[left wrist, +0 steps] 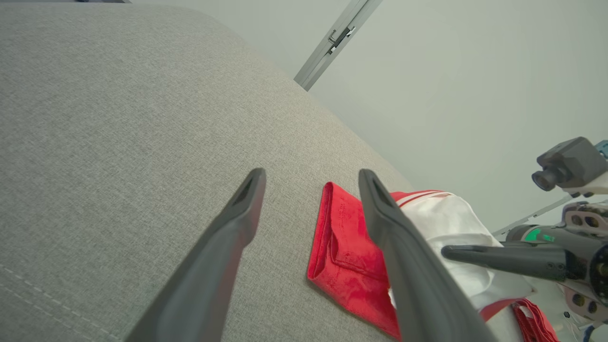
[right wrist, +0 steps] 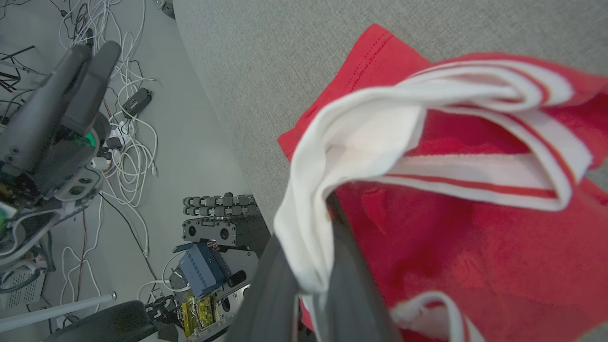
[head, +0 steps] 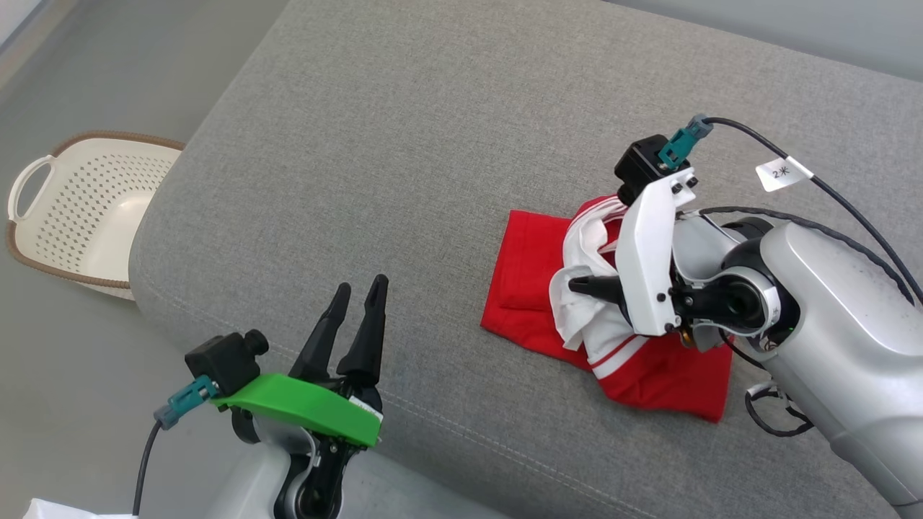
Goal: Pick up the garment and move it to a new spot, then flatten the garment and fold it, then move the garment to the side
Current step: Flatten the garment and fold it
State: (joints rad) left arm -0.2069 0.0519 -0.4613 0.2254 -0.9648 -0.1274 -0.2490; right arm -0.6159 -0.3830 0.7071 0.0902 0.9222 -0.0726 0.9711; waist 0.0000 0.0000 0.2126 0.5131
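Observation:
A red garment (head: 530, 267) with white, red-striped trim lies partly folded on the grey cushion (head: 404, 144), right of middle. My right gripper (head: 577, 285) is shut on a bunched white fold of it, lifting that fold slightly off the red layer. In the right wrist view the white cloth (right wrist: 365, 137) drapes over the gripper (right wrist: 313, 280) and hides its fingertips, with the red cloth (right wrist: 451, 247) behind. My left gripper (head: 359, 287) stands open over the cushion's front edge, well left of the garment, nothing between its fingers. In the left wrist view the garment (left wrist: 346, 256) lies beyond that gripper (left wrist: 311, 175).
A white perforated basket (head: 86, 209) with a brown rim sits on the floor left of the cushion. Cables (right wrist: 128, 118) and the robot's base (right wrist: 213, 237) lie on the floor below the cushion's front edge. A wide stretch of bare cushion lies left of and behind the garment.

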